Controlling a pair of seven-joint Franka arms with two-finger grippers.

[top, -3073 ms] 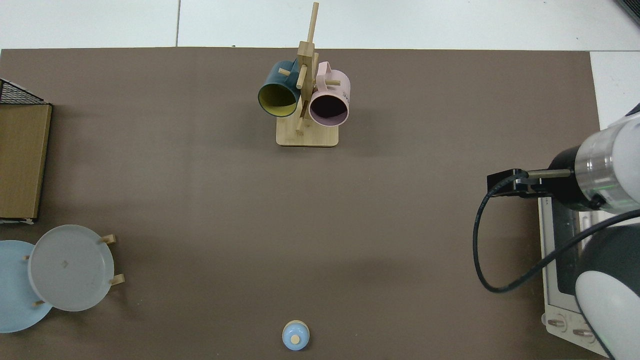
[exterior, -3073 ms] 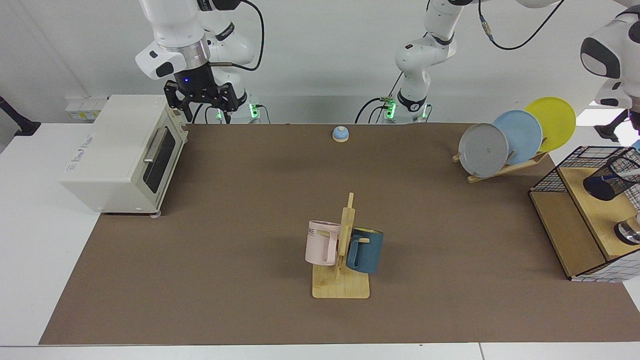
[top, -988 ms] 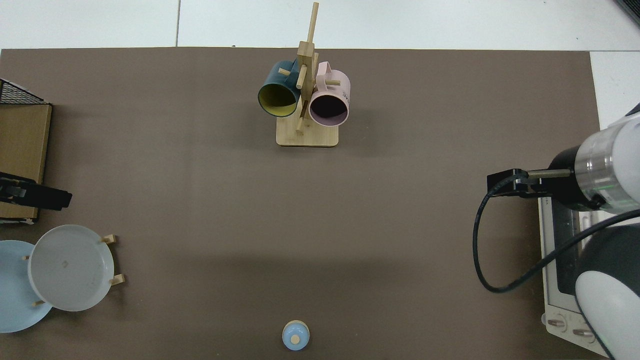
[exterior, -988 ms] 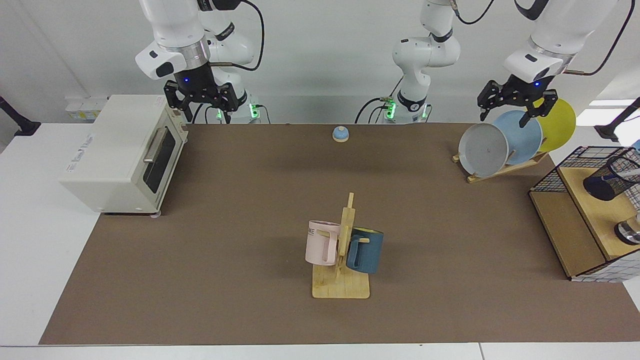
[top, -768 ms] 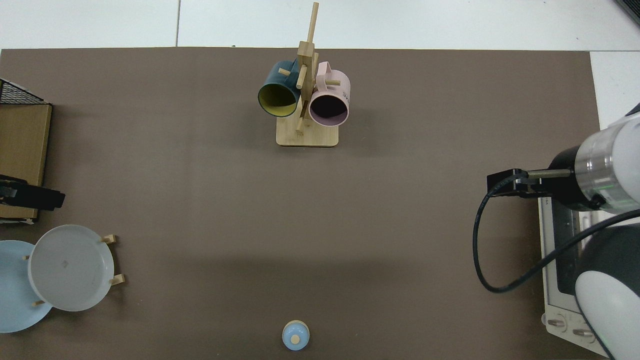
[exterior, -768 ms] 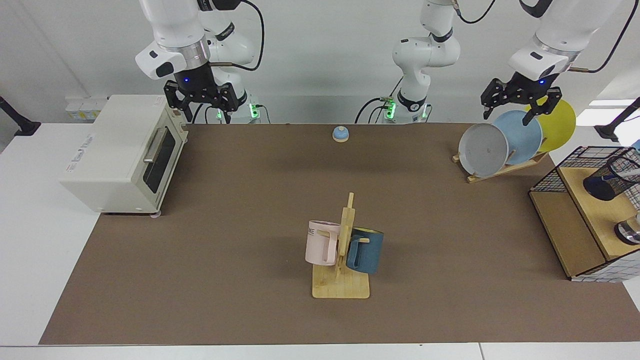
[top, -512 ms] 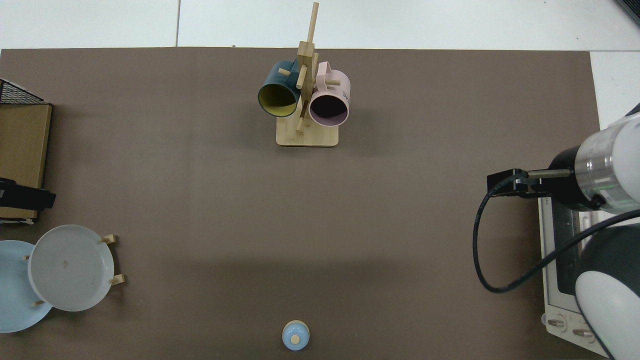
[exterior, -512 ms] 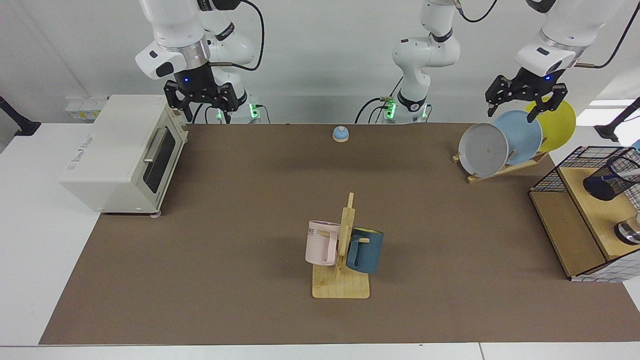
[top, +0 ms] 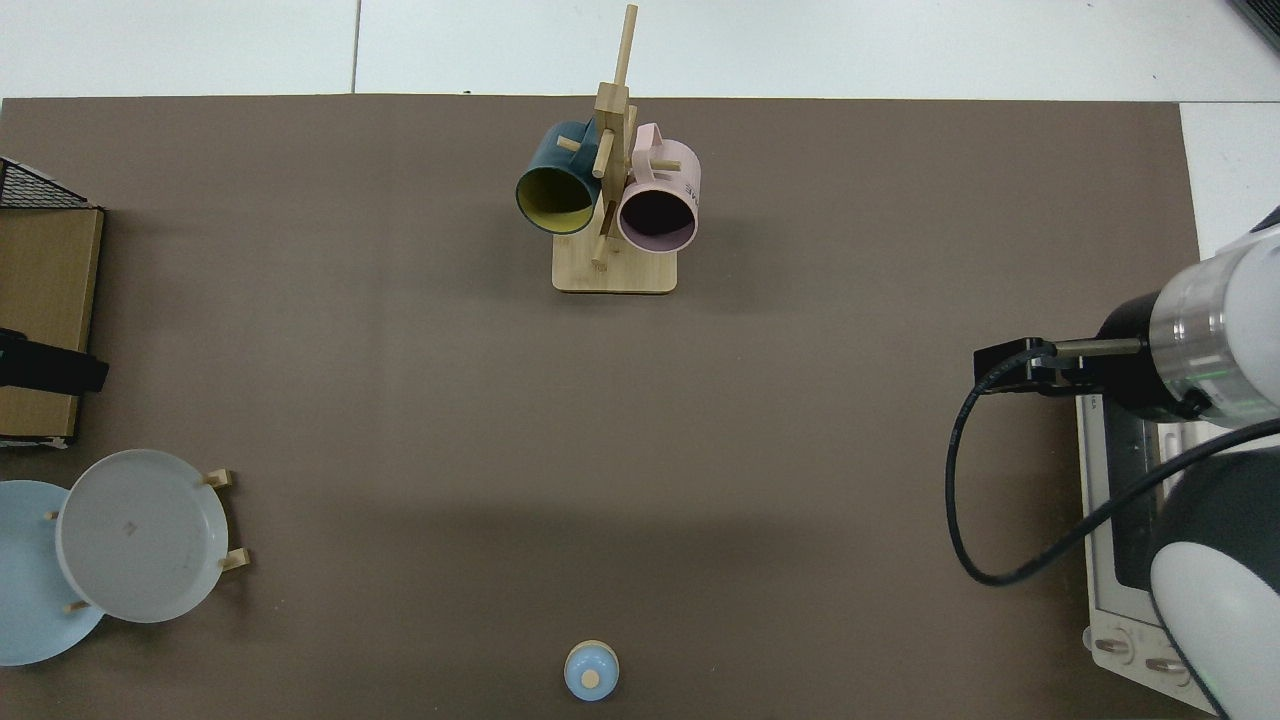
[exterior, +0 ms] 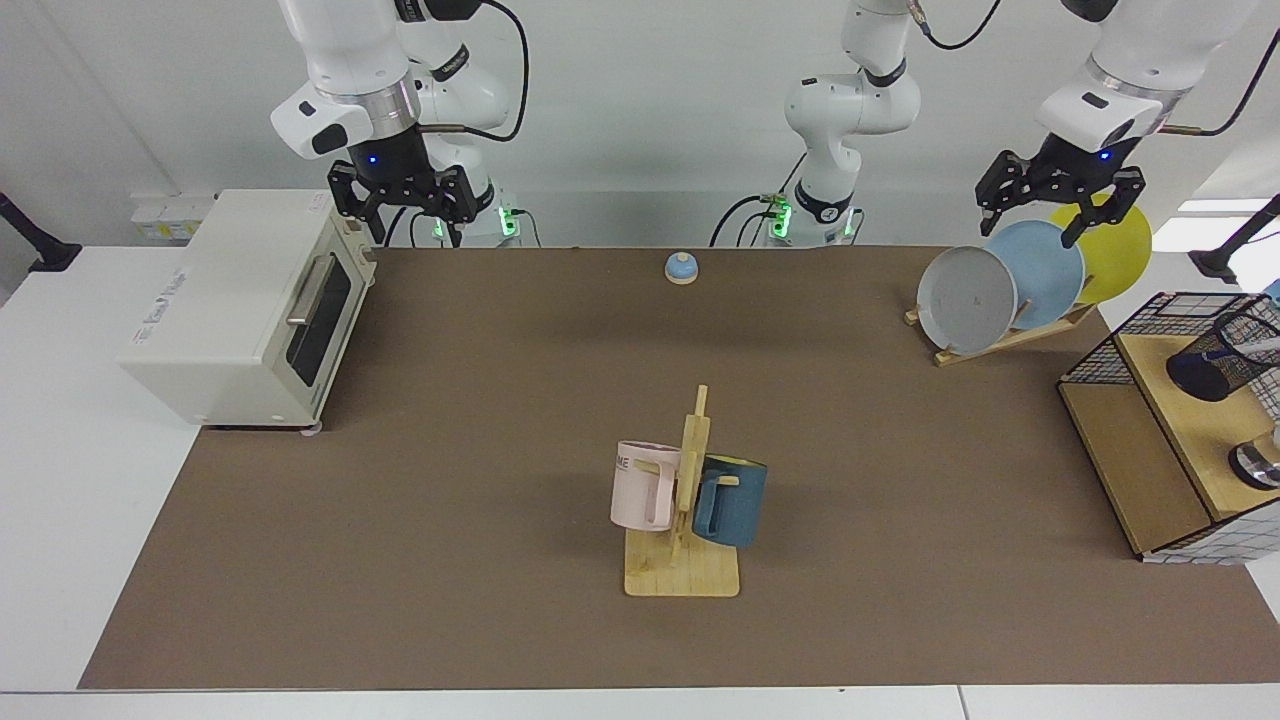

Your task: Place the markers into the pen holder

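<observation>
Now, by label:
Left gripper (exterior: 1062, 216): jaws spread wide, empty, above the plate rack (exterior: 1010, 338).
Pen holder (exterior: 1222, 358): below and well off to the side of those jaws, on the wooden shelf (exterior: 1195, 430) inside the wire basket (exterior: 1100, 355); marker (exterior: 1262, 346) pokes from its mouth.
Right gripper (exterior: 404, 205): waiting, jaws apart, empty, just over the toaster oven (exterior: 240, 305).
Silver container (exterior: 1258, 465): near the holder; contents hidden.

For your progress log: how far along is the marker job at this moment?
Done: one marker seems to stand in the pen holder. In hand: nothing; the left gripper hangs open above the plate rack, and the right gripper waits open by the oven. No other marker shows.
</observation>
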